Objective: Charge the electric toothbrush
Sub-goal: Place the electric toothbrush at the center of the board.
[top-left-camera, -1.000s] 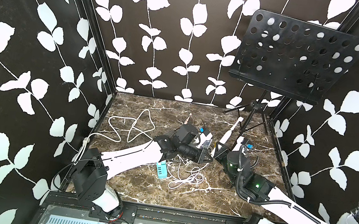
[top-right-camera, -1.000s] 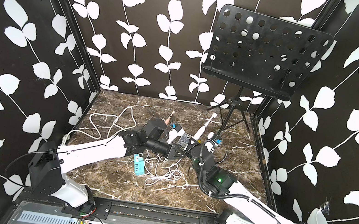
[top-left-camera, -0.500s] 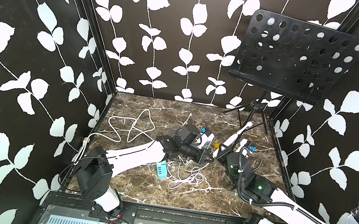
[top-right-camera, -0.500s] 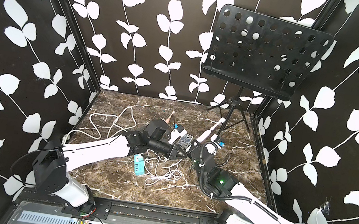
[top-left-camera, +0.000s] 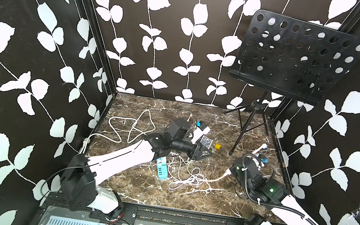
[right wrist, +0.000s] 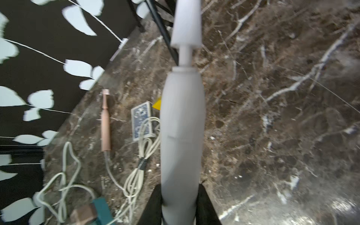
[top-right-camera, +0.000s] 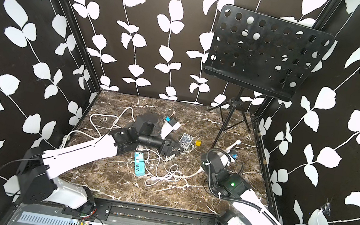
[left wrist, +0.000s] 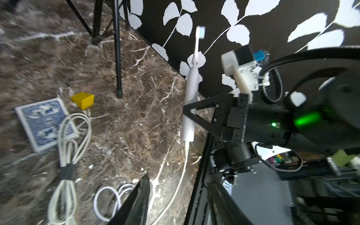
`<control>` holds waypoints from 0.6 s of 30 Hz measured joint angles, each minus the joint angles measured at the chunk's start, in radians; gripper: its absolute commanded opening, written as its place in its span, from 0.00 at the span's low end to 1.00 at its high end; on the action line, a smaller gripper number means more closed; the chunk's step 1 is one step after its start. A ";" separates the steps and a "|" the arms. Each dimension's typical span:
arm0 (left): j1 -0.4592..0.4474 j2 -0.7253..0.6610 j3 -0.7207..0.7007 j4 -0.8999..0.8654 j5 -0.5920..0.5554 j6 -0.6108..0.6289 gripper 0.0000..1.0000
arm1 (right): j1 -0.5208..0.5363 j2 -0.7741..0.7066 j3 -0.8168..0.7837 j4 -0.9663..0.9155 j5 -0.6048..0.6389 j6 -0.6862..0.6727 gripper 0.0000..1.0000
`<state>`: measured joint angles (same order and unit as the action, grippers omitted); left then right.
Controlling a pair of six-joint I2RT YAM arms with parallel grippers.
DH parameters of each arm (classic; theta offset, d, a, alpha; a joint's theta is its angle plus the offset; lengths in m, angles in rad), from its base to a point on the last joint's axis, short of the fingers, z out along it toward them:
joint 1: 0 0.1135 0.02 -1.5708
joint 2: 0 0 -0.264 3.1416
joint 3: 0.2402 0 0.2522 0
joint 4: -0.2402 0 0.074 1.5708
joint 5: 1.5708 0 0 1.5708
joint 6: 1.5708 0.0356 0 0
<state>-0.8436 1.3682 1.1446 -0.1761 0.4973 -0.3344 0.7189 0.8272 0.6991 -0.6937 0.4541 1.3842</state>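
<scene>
Now right hand [right wrist: 179,200] grips white toothbrush [right wrist: 182,126] low on its handle, long axis tilted, head pointing up toward back-right corner; left hand [top-left-camera: 204,153]: jaws parted, holding nothing.

No readable text, no legible labels

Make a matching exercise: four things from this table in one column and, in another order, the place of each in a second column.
1 white electric toothbrush
2 pink electric toothbrush
3 yellow block
4 teal charging hub

A beside the blue card deck
B among the white cables, near the left arm
C gripped in the right hand
D lying flat, cable at its base

Pairs: 1-C, 2-D, 3-A, 4-B
</scene>
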 measured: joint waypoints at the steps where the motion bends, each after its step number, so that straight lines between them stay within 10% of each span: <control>1: 0.002 -0.014 -0.002 -0.008 -0.027 0.018 0.57 | -0.019 0.000 -0.045 0.010 -0.015 0.010 0.00; 10: 0.022 -0.071 -0.076 -0.044 -0.315 0.104 0.74 | -0.210 0.101 -0.289 0.127 -0.140 0.026 0.00; 18: 0.086 -0.203 -0.185 -0.073 -0.705 0.110 0.95 | -0.265 0.138 -0.268 0.119 -0.202 -0.013 0.68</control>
<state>-0.7578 1.1648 0.9592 -0.2493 -0.2073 -0.2241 0.4541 0.9657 0.4309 -0.5751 0.2523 1.3712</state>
